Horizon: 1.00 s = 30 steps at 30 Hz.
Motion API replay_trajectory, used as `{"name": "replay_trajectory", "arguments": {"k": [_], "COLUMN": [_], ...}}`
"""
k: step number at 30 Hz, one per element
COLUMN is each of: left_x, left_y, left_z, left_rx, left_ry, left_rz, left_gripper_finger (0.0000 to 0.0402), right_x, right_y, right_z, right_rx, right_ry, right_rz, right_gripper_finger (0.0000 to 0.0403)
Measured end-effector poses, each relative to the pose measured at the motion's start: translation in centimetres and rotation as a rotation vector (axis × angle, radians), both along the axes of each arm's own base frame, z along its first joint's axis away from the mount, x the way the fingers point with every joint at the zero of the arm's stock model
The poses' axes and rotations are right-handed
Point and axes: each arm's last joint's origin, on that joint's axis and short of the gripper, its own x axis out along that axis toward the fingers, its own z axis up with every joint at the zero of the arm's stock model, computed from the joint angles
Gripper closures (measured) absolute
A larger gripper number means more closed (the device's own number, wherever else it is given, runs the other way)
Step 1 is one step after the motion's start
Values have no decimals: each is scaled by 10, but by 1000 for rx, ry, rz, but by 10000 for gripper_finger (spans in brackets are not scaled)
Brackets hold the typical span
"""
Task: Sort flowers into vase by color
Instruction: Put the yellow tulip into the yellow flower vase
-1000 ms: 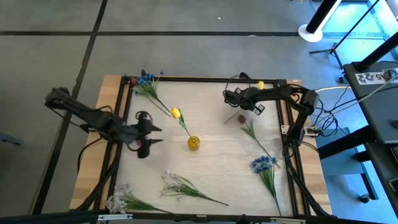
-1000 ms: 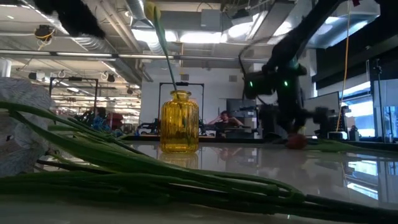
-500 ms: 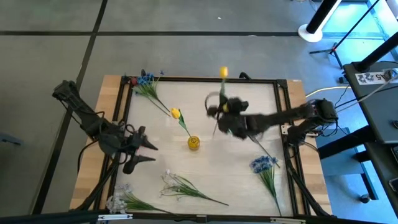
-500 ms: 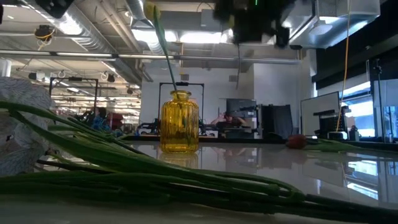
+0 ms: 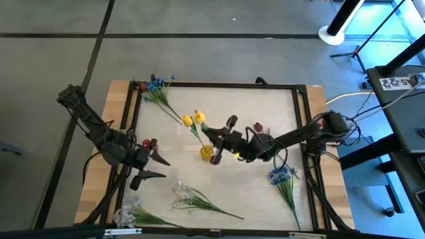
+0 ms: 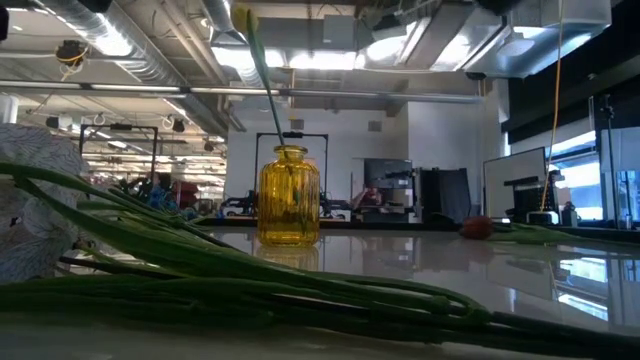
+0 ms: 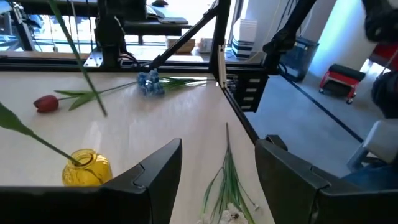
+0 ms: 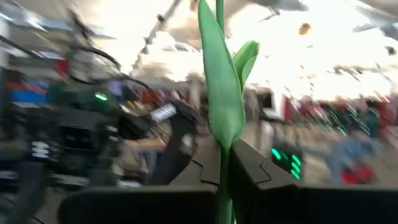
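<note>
**Over the vase: tulip in the right gripper**

Above the yellow vase (image 5: 206, 153), the right gripper (image 5: 222, 141) clenched a yellow tulip (image 5: 200, 118) by its stem. Left gripper (image 5: 154, 166) hung spread-fingered at the table's left edge, holding nothing.

Yellow vase (image 5: 206, 153): mid-table, upright, one yellow tulip (image 5: 187, 121) inside. Second tulip (image 5: 199, 117) held above it. Red bud (image 5: 257, 127), blue blooms (image 5: 281, 174) (image 5: 155, 85), white sprigs (image 5: 189, 196) lying flat.
</note>
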Motion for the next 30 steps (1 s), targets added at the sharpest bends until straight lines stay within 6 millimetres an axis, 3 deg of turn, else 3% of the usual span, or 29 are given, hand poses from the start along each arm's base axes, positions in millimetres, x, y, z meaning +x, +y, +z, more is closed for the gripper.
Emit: {"name": "replay_trajectory", "arguments": {"k": [5, 10, 24, 30], "left_x": [0, 0, 8, 17], "left_y": [0, -1, -8, -15], "left_z": [0, 1, -3, -8], "left_rx": [-15, -33, -7, -1], "left_ry": [0, 0, -9, -9], "left_rz": [-1, 1, -5, 3], "left_gripper_finger": [202, 202, 202, 202], "right_x": [11, 16, 10, 14], "right_y": [-9, -15, -20, -19], "right_z": [-35, -51, -72, -84], "right_rx": [-62, -86, -51, -33], "right_ry": [-92, -101, -34, 88], "right_rz": [4, -8, -28, -60], "right_gripper_finger": [397, 392, 388, 372]}}
